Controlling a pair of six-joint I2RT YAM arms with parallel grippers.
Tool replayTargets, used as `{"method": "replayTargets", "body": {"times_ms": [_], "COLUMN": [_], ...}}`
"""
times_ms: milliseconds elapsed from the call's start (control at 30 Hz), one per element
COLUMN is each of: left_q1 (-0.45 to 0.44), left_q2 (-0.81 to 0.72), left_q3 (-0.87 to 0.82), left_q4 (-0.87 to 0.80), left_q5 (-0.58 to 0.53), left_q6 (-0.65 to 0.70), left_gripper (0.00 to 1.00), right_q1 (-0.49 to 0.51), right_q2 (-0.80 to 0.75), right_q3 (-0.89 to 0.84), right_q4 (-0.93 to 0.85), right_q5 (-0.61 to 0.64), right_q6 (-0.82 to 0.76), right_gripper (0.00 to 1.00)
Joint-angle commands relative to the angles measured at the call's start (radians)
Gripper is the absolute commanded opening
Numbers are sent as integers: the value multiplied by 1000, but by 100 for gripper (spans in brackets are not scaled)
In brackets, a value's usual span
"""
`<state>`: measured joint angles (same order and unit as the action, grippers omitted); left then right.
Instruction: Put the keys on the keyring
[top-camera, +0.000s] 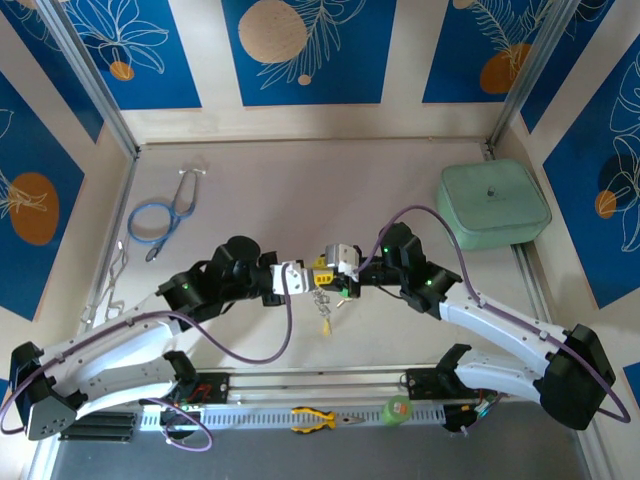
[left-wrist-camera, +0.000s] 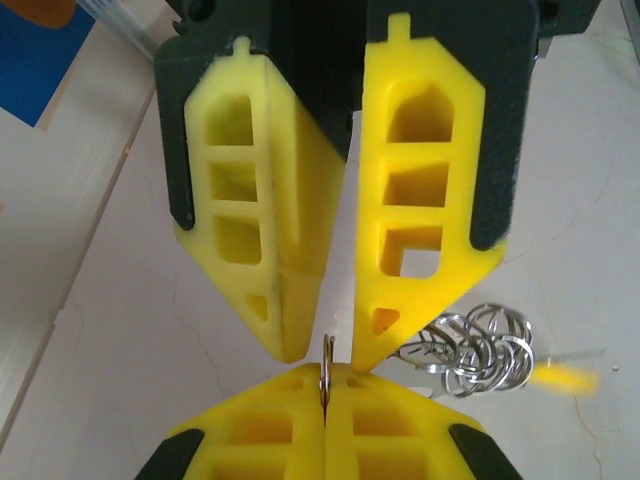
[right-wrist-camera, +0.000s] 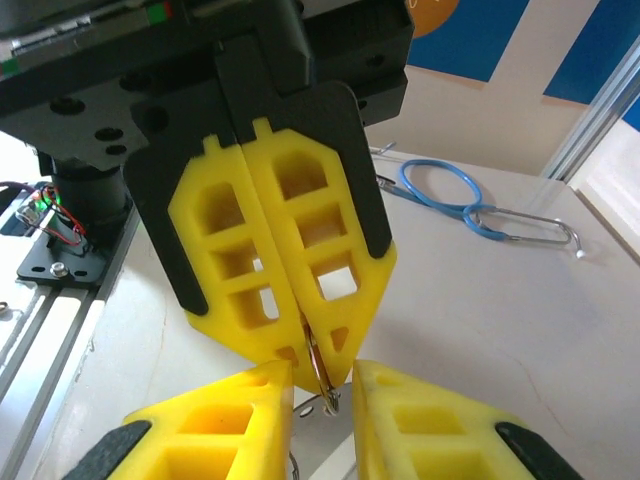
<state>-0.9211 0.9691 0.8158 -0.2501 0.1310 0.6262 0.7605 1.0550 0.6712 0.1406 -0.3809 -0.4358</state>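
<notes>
My left gripper (left-wrist-camera: 326, 388) is shut on one thin silver ring (left-wrist-camera: 327, 365) of the keyring, holding it edge-on above the table. More of the keyring's silver rings (left-wrist-camera: 482, 348) hang in a bunch beside it. A yellow-headed key (left-wrist-camera: 566, 378) (top-camera: 325, 323) dangles blurred just past them, and in the top view it hangs below the grippers. My right gripper (right-wrist-camera: 325, 388) is open, tip to tip with the left gripper (right-wrist-camera: 318, 352), one finger on each side of the ring. A flat silver key part (right-wrist-camera: 340, 445) hangs under the ring. The green-headed key shows in the top view, just below my right gripper.
A blue stethoscope (top-camera: 160, 215) lies at the back left, with wire clips (top-camera: 115, 268) near the left rail. A pale green case (top-camera: 493, 202) sits at the back right. Yellow-handled pliers (top-camera: 315, 418) and a green tape roll (top-camera: 398, 408) rest on the near rail.
</notes>
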Motion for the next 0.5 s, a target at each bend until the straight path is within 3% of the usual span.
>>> {"method": "replayTargets", "body": {"times_ms": [0,467], "left_q1": [-5,-5], "left_q2": [-30,-70], "left_q3": [-18,-113], "left_q4": [61,192], "left_q5": [50,139], "left_q6": [-17,-6], "left_gripper": [0,0], "right_q1": [5,12], "right_q2": [-38,-94], "right_q3": [-23,-45], "right_q4": [-33,-82], "right_q5": [35,-1], "right_q6": [-43,-126], "right_gripper": [24,22]}}
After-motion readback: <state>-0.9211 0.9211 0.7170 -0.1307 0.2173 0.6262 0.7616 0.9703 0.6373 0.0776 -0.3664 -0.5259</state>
